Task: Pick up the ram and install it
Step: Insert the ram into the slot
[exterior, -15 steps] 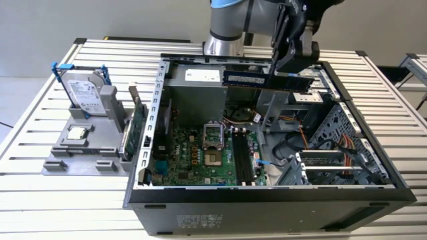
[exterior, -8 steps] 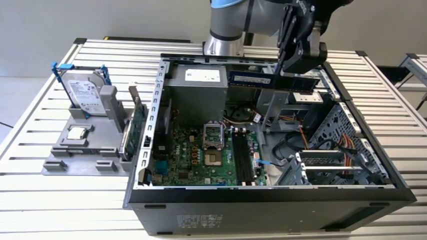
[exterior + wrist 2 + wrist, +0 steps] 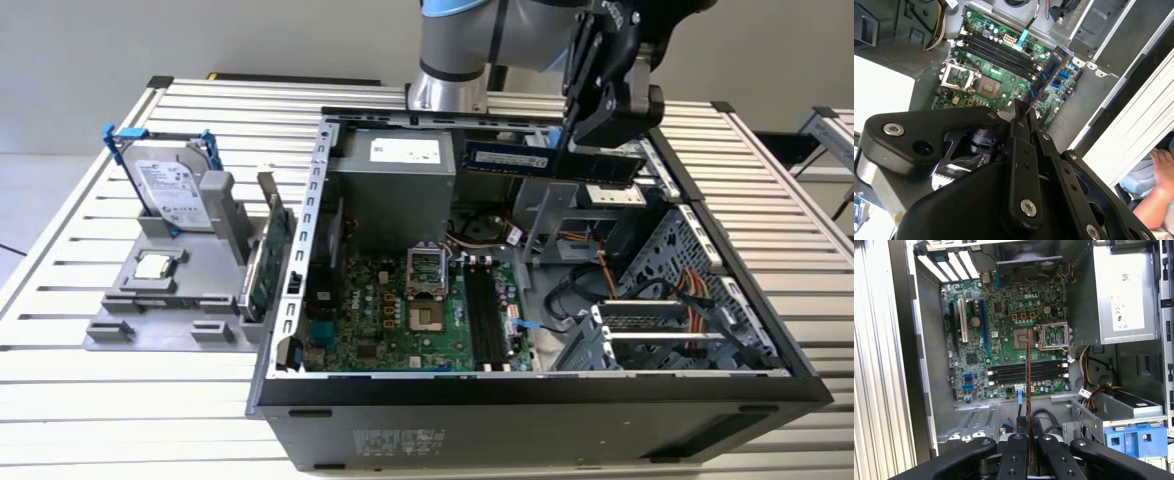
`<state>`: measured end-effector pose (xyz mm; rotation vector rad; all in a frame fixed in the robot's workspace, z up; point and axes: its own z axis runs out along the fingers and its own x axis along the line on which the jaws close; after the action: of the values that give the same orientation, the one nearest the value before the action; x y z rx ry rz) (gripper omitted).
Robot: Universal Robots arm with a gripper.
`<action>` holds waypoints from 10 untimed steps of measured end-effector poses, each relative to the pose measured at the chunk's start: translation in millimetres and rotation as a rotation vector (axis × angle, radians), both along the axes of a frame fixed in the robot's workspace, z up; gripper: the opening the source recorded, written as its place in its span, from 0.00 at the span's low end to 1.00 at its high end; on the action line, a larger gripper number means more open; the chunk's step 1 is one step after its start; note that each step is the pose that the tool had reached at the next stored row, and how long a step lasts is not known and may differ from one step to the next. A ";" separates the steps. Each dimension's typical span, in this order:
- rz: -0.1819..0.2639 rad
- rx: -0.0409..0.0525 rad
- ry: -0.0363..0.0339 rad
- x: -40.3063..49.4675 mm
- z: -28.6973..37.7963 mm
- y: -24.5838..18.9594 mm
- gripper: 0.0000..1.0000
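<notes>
Right up close in both wrist views: the gripper (image 3: 1027, 422), black fingers pressed in from either side and pinching the ram (image 3: 1028, 370) between them. The first wrist view has the stick edge-on, a thin line running out from the fingertips over the motherboard (image 3: 1004, 340) and crossing the row of memory slots (image 3: 1004, 371). The second wrist view gives more of an angle on it. There's the gripper (image 3: 1024, 112) partway along the ram (image 3: 1046, 75), the blue board with its black chips pointing out over the green motherboard (image 3: 989, 75), with the slots (image 3: 999, 50) beyond.

Over to the exterior view, and the ram (image 3: 514, 159) is up in the air above the open case (image 3: 534, 400). It's roughly level, hanging just to the exterior view's right of the power supply (image 3: 394, 170), and it is not in a slot. The gripper (image 3: 583, 140) comes down from above and grips it nearer the end on the exterior view's right. Down on the case floor, the slots (image 3: 487, 320) sit to the exterior view's right of the CPU socket (image 3: 424, 270), well below the stick.

Outside the case, on the exterior view's left, a grey stand (image 3: 160, 300) on the slatted table (image 3: 80, 400) holds the hard drive (image 3: 174, 190) upright with its blue clips. A green card (image 3: 274, 255) stands on edge between the stand and the case wall.
</notes>
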<state>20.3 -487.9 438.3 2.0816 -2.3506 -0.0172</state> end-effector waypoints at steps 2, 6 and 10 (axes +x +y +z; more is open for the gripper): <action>0.000 -0.0001 0.0000 0.0 0.0 0.9 0.00; 0.000 -0.0001 0.0000 0.0 0.0 1.1 0.00; 0.000 -0.0002 0.0000 0.0 0.0 1.3 0.00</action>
<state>20.3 -486.6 438.4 2.0816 -2.3505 -0.0170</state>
